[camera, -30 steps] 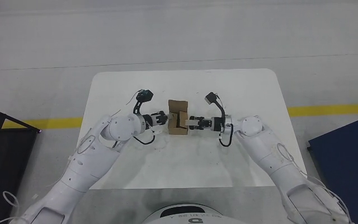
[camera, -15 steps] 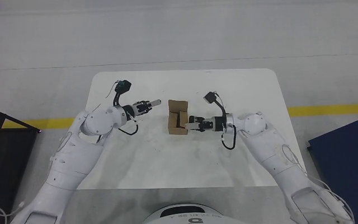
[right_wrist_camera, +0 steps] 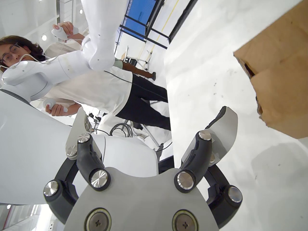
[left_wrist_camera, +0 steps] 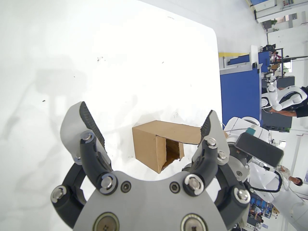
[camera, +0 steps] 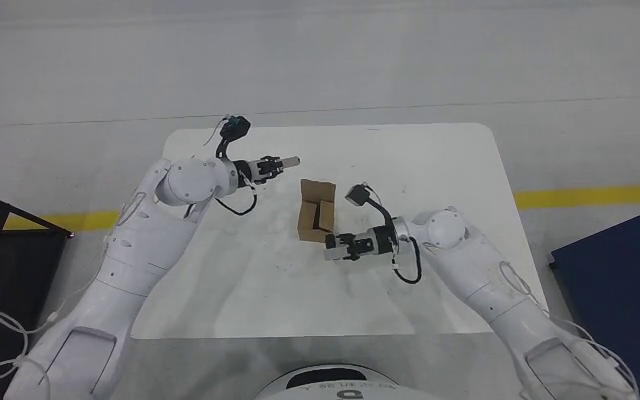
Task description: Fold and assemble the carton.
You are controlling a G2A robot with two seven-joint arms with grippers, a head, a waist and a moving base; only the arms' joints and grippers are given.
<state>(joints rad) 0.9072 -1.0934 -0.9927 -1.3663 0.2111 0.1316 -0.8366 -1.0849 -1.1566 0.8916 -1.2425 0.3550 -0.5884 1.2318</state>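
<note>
A small brown carton [camera: 318, 208] stands at the middle of the white table [camera: 440, 165], one end flap ajar and showing a dark gap. My left gripper [camera: 291, 160] hovers open beyond the carton's far left corner, apart from it. In the left wrist view the carton [left_wrist_camera: 154, 143] lies just past the open left gripper [left_wrist_camera: 147, 113]. My right gripper [camera: 333, 248] sits open at the carton's near side, a little off its corner. In the right wrist view the carton [right_wrist_camera: 279, 82] is off to one side of the open right gripper [right_wrist_camera: 154, 118], not between the fingers.
The table has rounded corners and bare room all around the carton. A dark frame [camera: 20, 225] stands off the table's left side and a blue block [camera: 600, 265] off its right. A yellow line [camera: 575, 196] runs along the floor.
Both grippers have left the carton's sides. The left one swung away to the far left; the right one drew back and moved to the carton's near side. The carton has turned slightly.
</note>
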